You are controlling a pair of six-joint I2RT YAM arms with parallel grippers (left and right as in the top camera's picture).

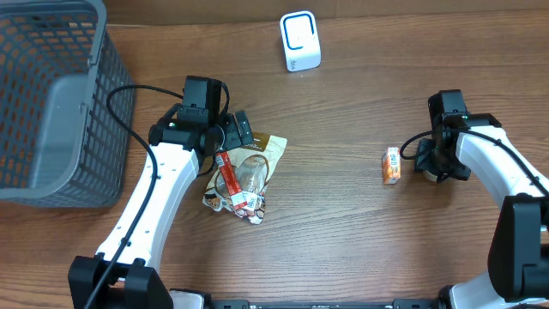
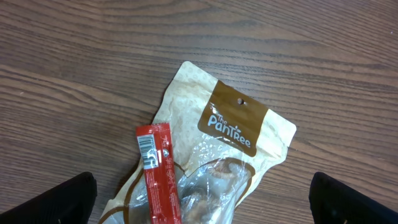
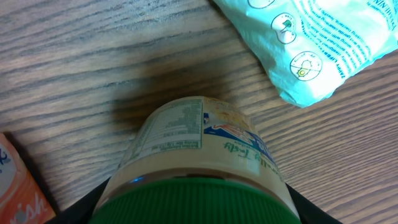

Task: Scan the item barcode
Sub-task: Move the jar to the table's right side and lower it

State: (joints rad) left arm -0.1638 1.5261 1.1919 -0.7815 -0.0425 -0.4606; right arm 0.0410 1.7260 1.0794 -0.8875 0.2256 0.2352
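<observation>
My right gripper (image 1: 431,160) (image 3: 196,208) is shut on a cream jar (image 3: 199,140) with a green ribbed lid (image 3: 196,199). The jar stands on the wood and shows a printed label; in the overhead view the gripper hides it. The white barcode scanner (image 1: 300,40) stands at the table's far edge, well away from both arms. My left gripper (image 1: 230,144) (image 2: 208,205) hangs wide open over a tan snack bag (image 1: 253,167) (image 2: 236,137). A red stick packet (image 1: 227,180) (image 2: 158,174) lies on that bag, its barcode facing up.
A grey plastic basket (image 1: 51,103) fills the far left. A small orange packet (image 1: 392,165) (image 3: 15,186) lies just left of the right gripper. A teal pouch (image 3: 317,43) lies beyond the jar in the right wrist view.
</observation>
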